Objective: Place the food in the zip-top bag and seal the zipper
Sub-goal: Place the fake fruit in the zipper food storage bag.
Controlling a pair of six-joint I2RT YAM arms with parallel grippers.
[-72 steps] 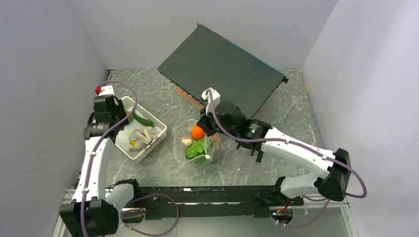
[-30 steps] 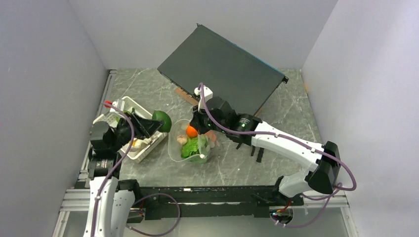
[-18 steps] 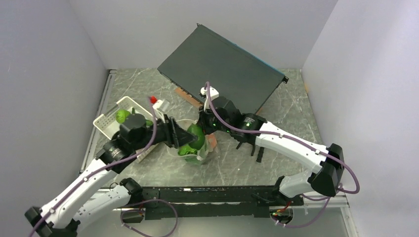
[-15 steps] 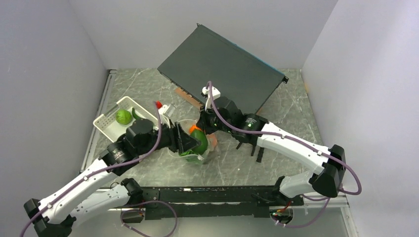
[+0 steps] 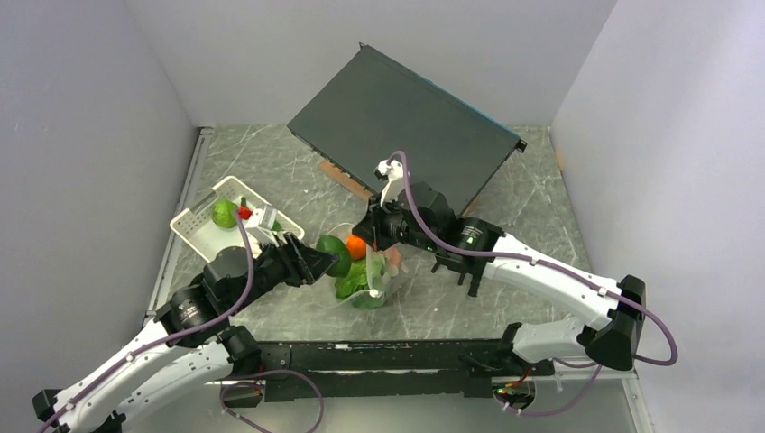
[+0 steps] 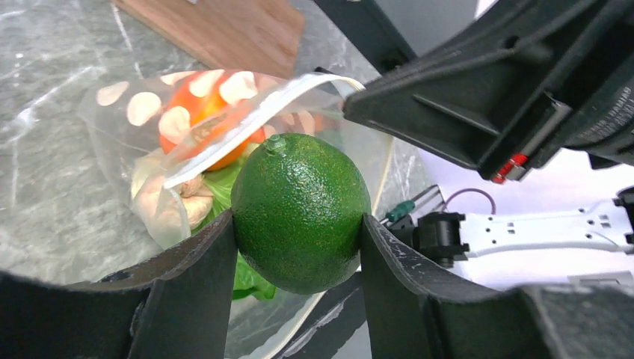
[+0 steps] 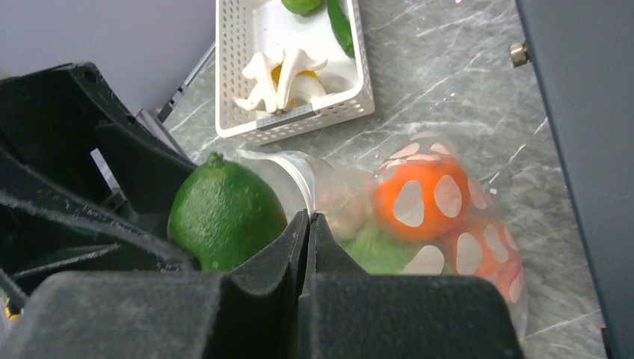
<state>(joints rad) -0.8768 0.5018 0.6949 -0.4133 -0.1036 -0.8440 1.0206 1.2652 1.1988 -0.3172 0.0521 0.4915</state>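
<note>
— At the worktop's middle, what is the condition of the bag [image 5: 365, 275]?
— Mouth open, facing the left edge. An orange [image 5: 356, 245], lettuce [image 5: 354, 283] and a pale piece [image 6: 168, 206], probably a mushroom, lie inside. The zipper [image 6: 224, 138] is unsealed.
— Which step is in hand?
— Loading. The left gripper [image 5: 328, 258] clamps an avocado [image 6: 300, 212] between its fingers, which are spread to the fruit's width. The avocado is right at the mouth, not yet inside.
— And the right gripper [image 7: 308, 224]?
— Fingers pressed together. It appears to pinch the far lip of the mouth and hold it up.
— Next move?
— Judged: advance the avocado past the zipper, over the lettuce, then spread the fingers. Keep the lip raised, as the film is soft and could fold under the fruit.
— Outstanding stock?
— Basket [image 5: 187, 223], near the left edge: a lime [image 5: 223, 213], cucumber [image 7: 340, 22], mushrooms [image 7: 280, 71] and something yellow beneath them. Sealing follows.
</note>
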